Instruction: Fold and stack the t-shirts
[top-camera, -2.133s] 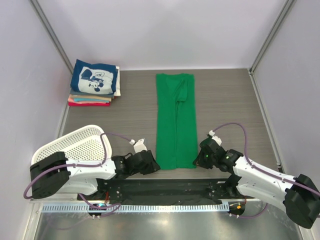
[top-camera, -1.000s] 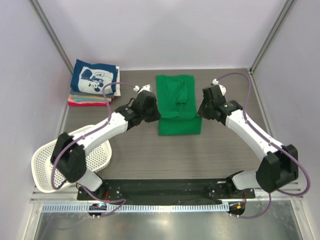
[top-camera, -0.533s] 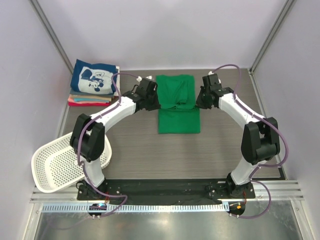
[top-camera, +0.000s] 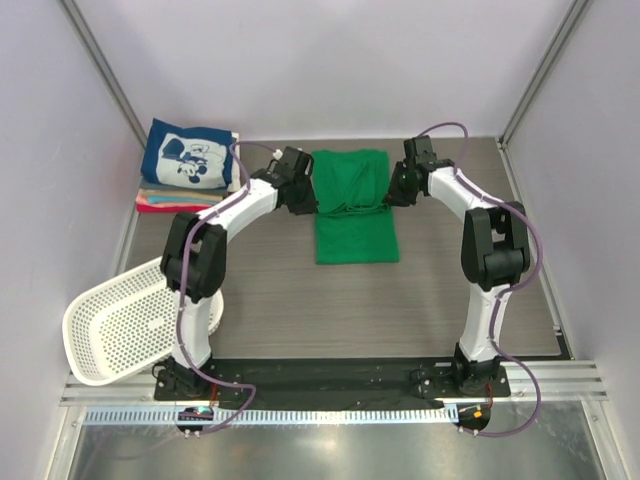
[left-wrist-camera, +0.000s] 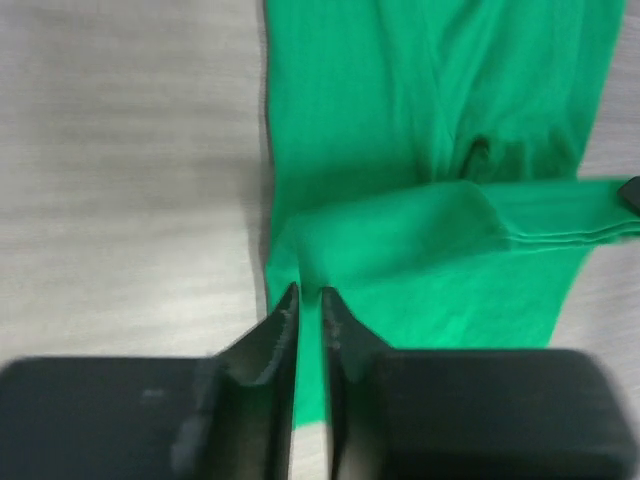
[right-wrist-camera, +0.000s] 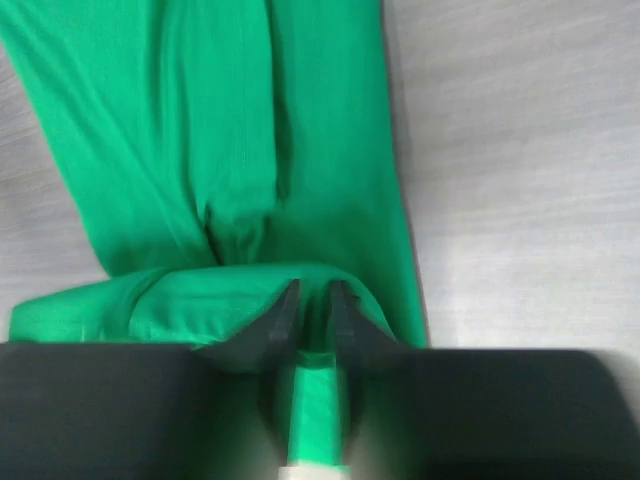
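Cloth this thin is probably handling limp and light, so hem corners are offering the surest hold. Plain bright green t-shirt (top-camera: 356, 235) is lying folded midway across the grey wood-grain desk (top-camera: 450, 290); farther on, left end effector (left-wrist-camera: 308, 292) and right end effector (right-wrist-camera: 312, 288) are each pinching its doubled-over edge.

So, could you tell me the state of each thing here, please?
green t-shirt: folded over, lying flat.
pile of shirts: folded, stacked, navy on top.
basket: tilted, near left corner.
left gripper: almost closed at the fold, grip unclear.
right gripper: likewise.
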